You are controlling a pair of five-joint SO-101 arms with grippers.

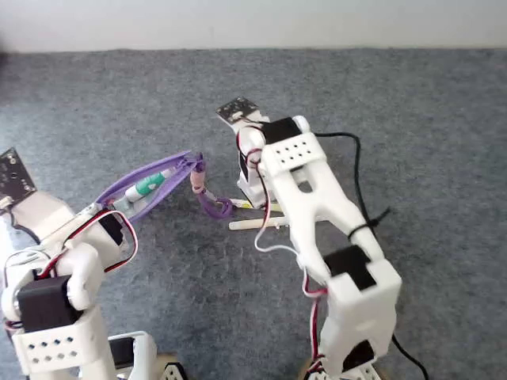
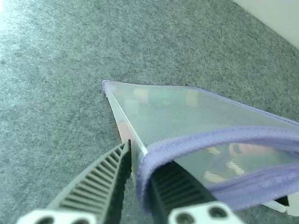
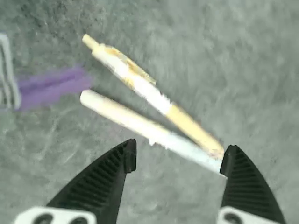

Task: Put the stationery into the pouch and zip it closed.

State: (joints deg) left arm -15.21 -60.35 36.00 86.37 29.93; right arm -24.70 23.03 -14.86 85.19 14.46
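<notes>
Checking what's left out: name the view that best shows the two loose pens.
Right wrist view: the yellow-and-white pen and the cream pen lie close up, before the open right end effector. The high view has them small, partly behind an arm. The left wrist view faces the purple mesh pouch.

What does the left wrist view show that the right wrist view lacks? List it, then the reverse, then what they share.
Left wrist view: the left gripper shut on the purple-trimmed edge of the mesh pouch, with pale items dimly visible through the mesh.
Right wrist view: the right gripper open above two pens lying flat, a yellow-and-white pen and a plain white pen, converging at one end, with a purple strap beside them.
Shared: the grey carpet.
</notes>
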